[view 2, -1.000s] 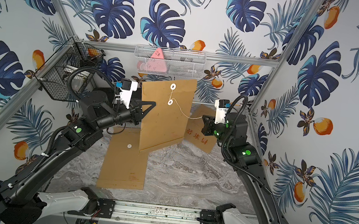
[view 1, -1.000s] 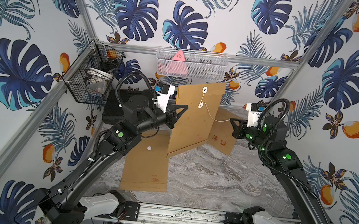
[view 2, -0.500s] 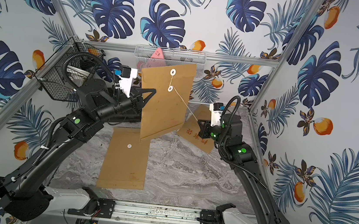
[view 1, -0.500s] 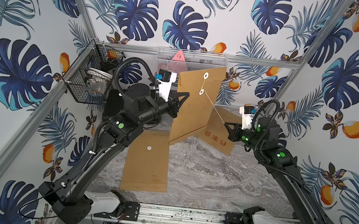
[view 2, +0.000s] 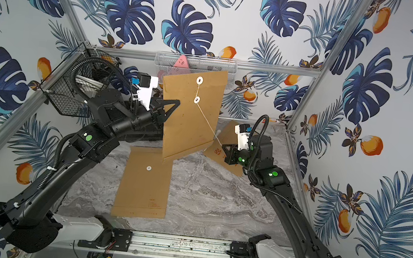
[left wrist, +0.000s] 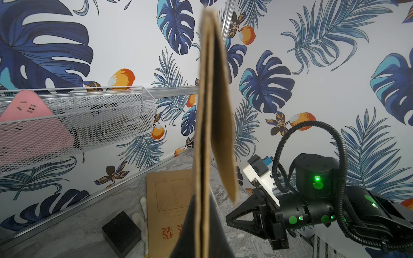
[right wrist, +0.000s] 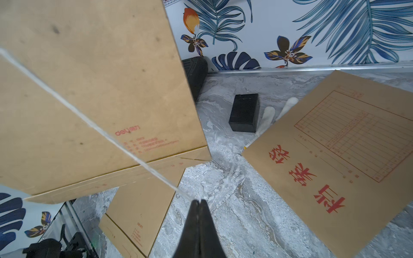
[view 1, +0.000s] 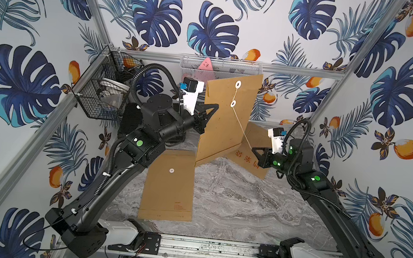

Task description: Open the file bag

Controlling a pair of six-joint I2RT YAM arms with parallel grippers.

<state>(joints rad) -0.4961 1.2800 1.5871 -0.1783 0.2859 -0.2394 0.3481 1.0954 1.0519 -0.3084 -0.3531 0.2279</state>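
File bag (view 1: 226, 126) hangs upright at the far side, its left edge clamped in the left gripper (view 1: 212, 108). Right gripper (view 1: 253, 149), pinched together on the string (view 1: 240, 124), holds it taut off the lower button (view 1: 233, 103). Unwinding seems underway; circling that button likely comes next. A second ago the bag hung lower, string slack.

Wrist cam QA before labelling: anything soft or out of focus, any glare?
Left wrist: the held bag, edge-on at the lens, is blurred; wall sharp. Right wrist: the string is soft, red print on the flat bag crisp. Both top views: even light, no glare.
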